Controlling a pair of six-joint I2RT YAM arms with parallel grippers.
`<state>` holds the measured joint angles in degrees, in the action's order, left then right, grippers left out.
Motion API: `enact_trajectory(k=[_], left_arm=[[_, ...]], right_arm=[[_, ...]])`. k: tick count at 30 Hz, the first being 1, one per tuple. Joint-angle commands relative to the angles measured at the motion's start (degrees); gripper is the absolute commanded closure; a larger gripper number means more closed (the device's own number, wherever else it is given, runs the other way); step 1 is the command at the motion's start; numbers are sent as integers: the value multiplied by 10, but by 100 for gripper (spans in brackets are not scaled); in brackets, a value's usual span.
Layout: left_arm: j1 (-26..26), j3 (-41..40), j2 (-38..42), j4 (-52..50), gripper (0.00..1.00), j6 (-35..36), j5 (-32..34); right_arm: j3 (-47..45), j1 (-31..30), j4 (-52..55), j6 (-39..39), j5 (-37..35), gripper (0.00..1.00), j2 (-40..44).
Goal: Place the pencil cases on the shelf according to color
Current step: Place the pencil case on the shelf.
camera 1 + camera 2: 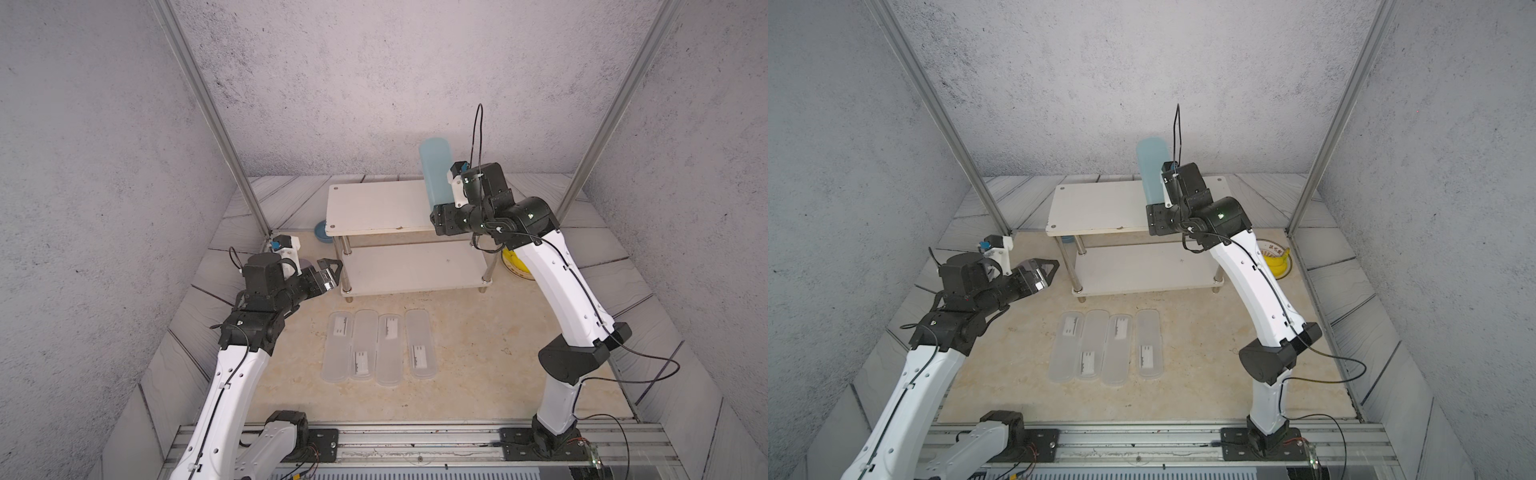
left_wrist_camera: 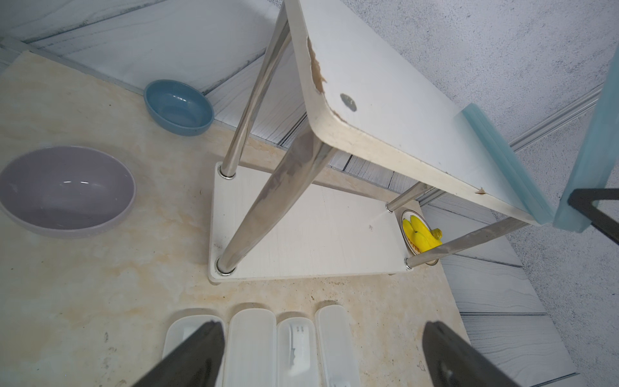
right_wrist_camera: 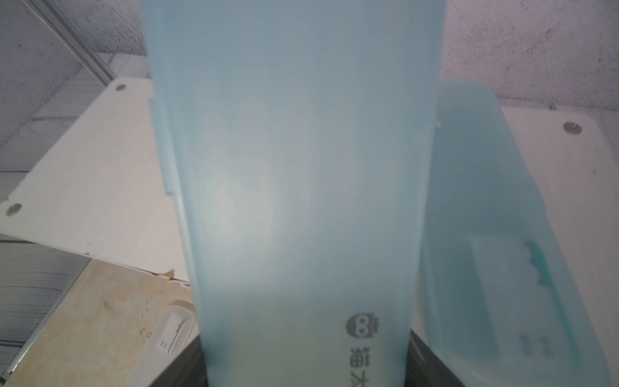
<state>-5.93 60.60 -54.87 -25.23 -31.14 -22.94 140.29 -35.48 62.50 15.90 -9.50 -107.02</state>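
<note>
Pencil case (image 1: 434, 170), translucent teal plastic, steeply upended over white two-tier shelf (image 1: 374, 208), clamped in raised right gripper (image 1: 439, 210); left gripper (image 1: 331, 274) hovers open. Second teal case (image 3: 485, 217) shelved; four frosted cases (image 1: 385, 349) in front.

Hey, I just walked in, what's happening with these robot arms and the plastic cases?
The right gripper holds a blue pencil case by one end, tilted up above the shelf, on whose top board a second blue case lies. Four frosted white cases lie in a row on the table in front of the shelf. The left gripper hovers empty nearby, jaws open.
</note>
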Motion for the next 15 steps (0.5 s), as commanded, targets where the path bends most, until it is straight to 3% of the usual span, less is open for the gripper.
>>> enact_trajectory(k=[1,11,15], left_arm=[[-3,-13,-6,23,1,-4,-18],[-3,-25,-4,24,1,1,-20],[-4,-27,-4,23,1,1,-20]], right_arm=[[27,10,-48,-8,14,58,-20],[18,27,-55,6,29,56,-61],[14,26,-50,9,32,46,-68]])
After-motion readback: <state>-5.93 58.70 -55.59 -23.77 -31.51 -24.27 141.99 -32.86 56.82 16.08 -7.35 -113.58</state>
